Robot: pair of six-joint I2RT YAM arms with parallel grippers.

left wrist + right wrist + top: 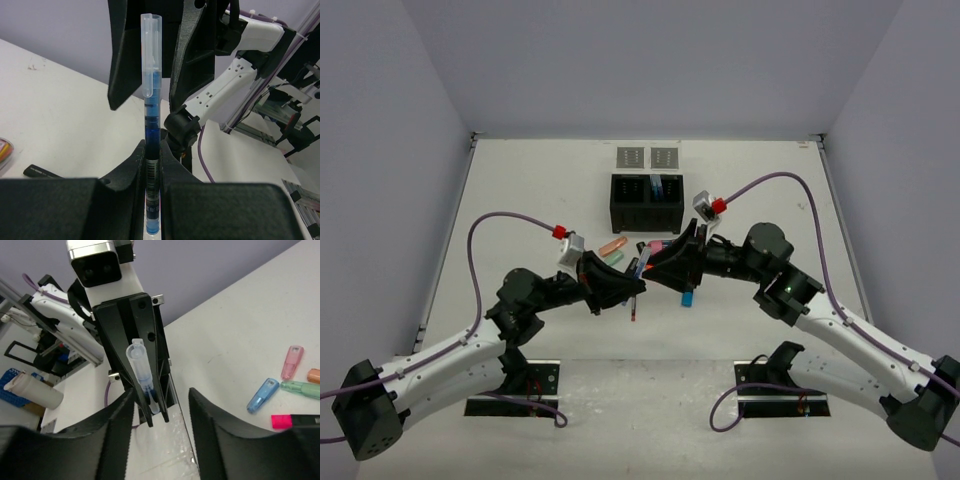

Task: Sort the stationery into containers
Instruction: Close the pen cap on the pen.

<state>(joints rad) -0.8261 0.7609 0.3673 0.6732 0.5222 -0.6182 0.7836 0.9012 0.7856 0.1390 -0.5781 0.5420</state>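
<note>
Two robot arms meet nose to nose over a white table (520, 200), seen from above. The left gripper (152, 165) is clamped tight on a blue pen (152, 125) w/ a clear cap, held off the table; in the left wrist view the pen stands upright between the dark fingers, cap at the top. The right gripper (160, 405) faces it w/ jaws parted approx. halfway, one finger on each side of the capped end, not pinching it. Behind the grippers sits the black box (645, 201) w/ two compartments; a blue item leans in its right one. Two small grey trays (648, 157) lie just beyond the box. Near the grippers lie loose items: a blue highlighter (263, 395), a pink highlighter (292, 361), a green highlighter (301, 388), also an orange one at frame edge.
</note>
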